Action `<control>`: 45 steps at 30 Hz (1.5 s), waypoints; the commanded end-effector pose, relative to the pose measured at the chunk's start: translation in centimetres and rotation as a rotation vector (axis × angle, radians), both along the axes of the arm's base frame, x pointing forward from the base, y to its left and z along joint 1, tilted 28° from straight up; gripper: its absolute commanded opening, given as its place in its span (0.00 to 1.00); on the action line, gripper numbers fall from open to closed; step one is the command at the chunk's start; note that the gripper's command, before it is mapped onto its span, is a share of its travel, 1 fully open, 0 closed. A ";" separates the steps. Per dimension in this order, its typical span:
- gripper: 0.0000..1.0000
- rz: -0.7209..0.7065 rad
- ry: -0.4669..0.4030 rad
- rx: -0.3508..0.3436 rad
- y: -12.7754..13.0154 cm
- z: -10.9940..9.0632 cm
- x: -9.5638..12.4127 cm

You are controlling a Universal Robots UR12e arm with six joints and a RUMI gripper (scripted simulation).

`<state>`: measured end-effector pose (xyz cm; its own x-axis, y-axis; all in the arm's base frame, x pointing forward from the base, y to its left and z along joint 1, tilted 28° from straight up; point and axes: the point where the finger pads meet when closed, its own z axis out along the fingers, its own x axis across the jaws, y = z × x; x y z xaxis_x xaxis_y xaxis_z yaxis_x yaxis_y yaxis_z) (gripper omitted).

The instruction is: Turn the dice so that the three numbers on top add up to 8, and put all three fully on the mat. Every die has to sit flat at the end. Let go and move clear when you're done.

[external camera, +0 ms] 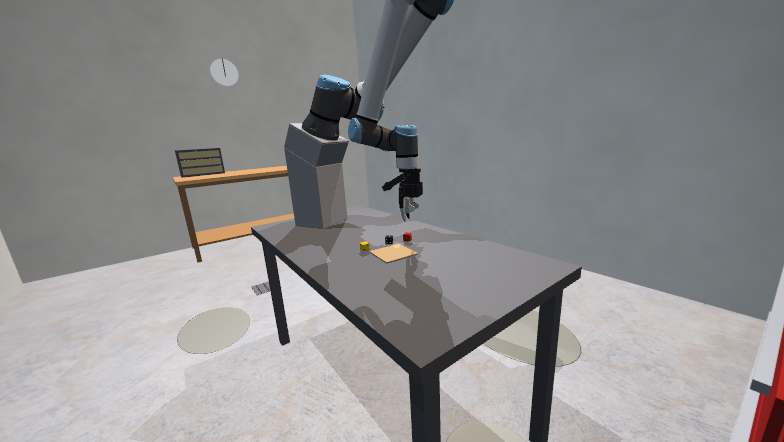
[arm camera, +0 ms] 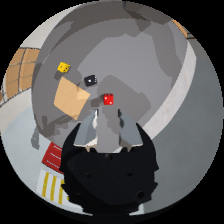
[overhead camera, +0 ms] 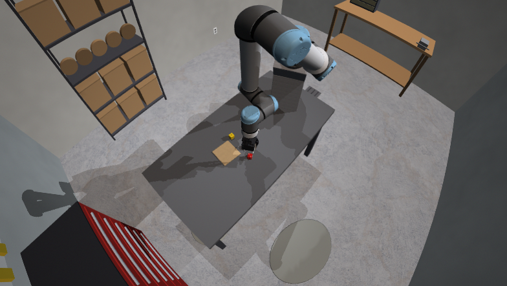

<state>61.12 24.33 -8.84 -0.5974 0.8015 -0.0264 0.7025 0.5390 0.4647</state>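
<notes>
The red die [overhead camera: 249, 156] [external camera: 407, 236] [arm camera: 108, 99] sits on the table beside the mat [overhead camera: 226, 153] [external camera: 393, 253] [arm camera: 70, 99]. The black die [external camera: 388, 239] [arm camera: 90, 80] sits between the red and yellow dice, off the mat; the gripper hides it in the top view. The yellow die [overhead camera: 231, 135] [external camera: 364, 246] [arm camera: 63, 67] sits off the mat's other side. The mat holds no die. Pips are too small to read surely. My gripper [overhead camera: 248, 151] [external camera: 405, 219] [arm camera: 108, 109] is partly open and empty, pointing down above the table, with the red die just beyond its fingertips in the wrist view.
The dark table [overhead camera: 220, 198] [external camera: 483, 274] carries the dice and the mat. The robot's grey pedestal [overhead camera: 286, 90] [external camera: 318, 186] stands at its back end. A shelf rack, a wooden bench [overhead camera: 383, 24] and a red cabinet [overhead camera: 131, 244] stand away from the table.
</notes>
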 end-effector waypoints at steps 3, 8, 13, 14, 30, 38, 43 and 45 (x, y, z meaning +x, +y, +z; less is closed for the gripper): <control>0.28 0.000 -0.002 0.000 0.1 0.0 0.1; 0.28 0.000 -0.002 0.000 0.1 0.0 0.1; 0.28 0.000 -0.001 0.000 0.1 0.0 0.1; 0.28 0.000 -0.001 0.000 0.1 -0.1 0.2; 0.28 0.000 -0.001 0.000 0.4 -1.0 0.6; 0.28 0.000 -0.001 0.000 0.6 -1.8 0.9; 0.28 0.000 -0.001 0.000 0.9 -2.5 1.2; 0.28 0.000 -0.001 0.000 0.9 -2.8 1.4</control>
<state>61.93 24.94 -10.82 -0.5975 0.8015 -0.0257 0.7031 0.5390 0.4638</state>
